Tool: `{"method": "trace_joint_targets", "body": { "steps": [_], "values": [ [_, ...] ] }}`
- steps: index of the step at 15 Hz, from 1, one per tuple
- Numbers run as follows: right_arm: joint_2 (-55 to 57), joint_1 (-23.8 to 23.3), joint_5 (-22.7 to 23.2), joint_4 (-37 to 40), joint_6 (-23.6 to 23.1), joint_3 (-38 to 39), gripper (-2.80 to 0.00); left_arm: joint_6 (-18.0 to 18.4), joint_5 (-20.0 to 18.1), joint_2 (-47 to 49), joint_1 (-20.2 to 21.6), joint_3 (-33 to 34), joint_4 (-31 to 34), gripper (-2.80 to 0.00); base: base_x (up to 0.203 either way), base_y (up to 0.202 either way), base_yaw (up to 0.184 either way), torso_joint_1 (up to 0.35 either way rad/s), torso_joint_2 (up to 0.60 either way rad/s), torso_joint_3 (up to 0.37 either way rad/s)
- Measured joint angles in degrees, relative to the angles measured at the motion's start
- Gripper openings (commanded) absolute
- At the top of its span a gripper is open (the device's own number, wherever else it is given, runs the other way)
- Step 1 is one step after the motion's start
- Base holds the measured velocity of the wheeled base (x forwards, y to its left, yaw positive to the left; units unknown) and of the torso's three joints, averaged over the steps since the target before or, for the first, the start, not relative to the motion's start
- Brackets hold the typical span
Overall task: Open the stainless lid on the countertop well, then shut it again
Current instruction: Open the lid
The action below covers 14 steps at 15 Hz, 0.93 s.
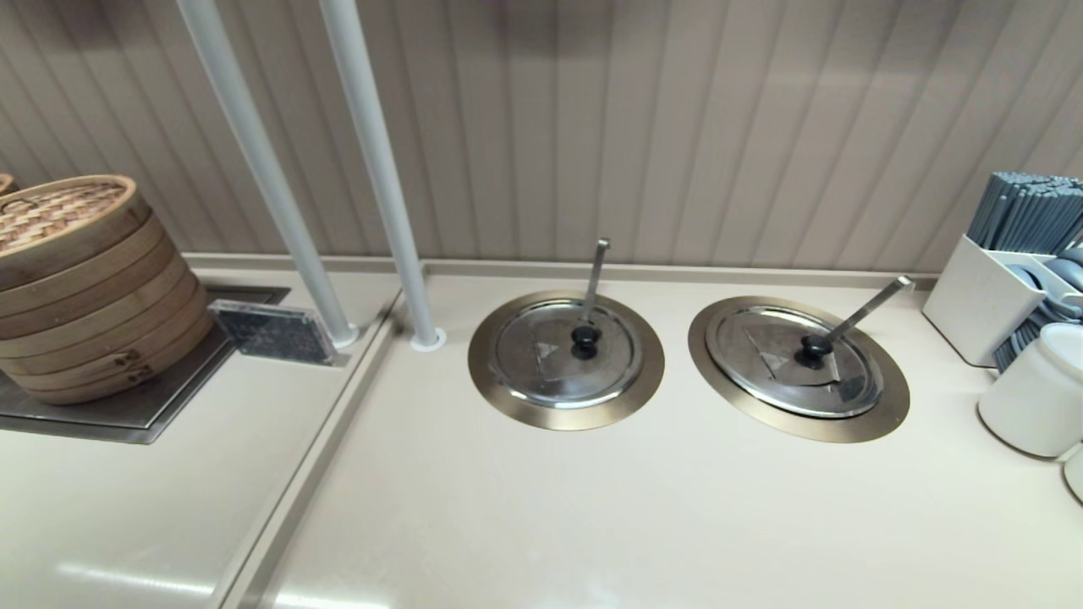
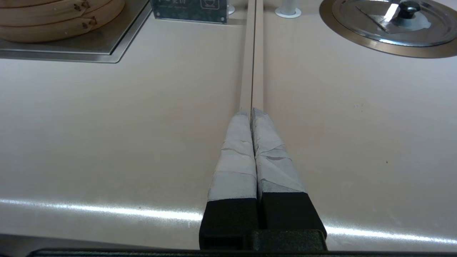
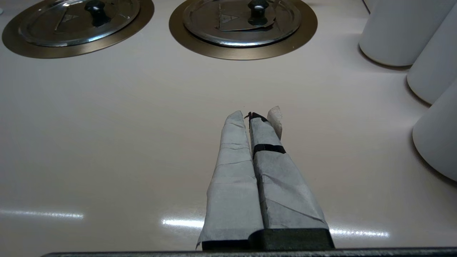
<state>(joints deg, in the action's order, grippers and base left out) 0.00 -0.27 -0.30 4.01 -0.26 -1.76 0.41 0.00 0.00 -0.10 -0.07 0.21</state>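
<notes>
The stainless lid (image 1: 761, 351) lies flat and closed on the right countertop well, whose brass ring (image 1: 812, 430) frames it. Its black knob (image 1: 815, 347) sits by the broad slanted ladle handle (image 1: 867, 309). The right wrist view shows the same lid (image 3: 214, 21) and ring (image 3: 242, 51) far ahead of my right gripper (image 3: 246, 116), which is shut on nothing above bare counter. My left gripper (image 2: 251, 110) is shut too, hovering over the counter seam well short of the wells. Neither gripper shows in the head view.
A similar lid (image 1: 541, 355) with a thin upright ladle handle covers the left well. Bamboo steamers (image 1: 85, 288) and a small sign (image 1: 271, 331) stand at the left, two white poles (image 1: 381, 169) behind. A chopstick holder (image 1: 1007, 279) and white cups (image 1: 1032, 389) crowd the right edge.
</notes>
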Motion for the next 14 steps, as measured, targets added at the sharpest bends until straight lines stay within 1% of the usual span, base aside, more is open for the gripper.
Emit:
{"method": "trace_joint_targets", "body": {
  "steps": [14],
  "values": [
    [0.0, 0.02, 0.0, 0.09, -0.01, -0.08, -2.8, 0.0, 0.0, 0.0, 0.0, 0.0, 0.0, -2.8, 0.0, 0.0, 0.0, 0.0, 0.0, 0.0]
  ]
}}
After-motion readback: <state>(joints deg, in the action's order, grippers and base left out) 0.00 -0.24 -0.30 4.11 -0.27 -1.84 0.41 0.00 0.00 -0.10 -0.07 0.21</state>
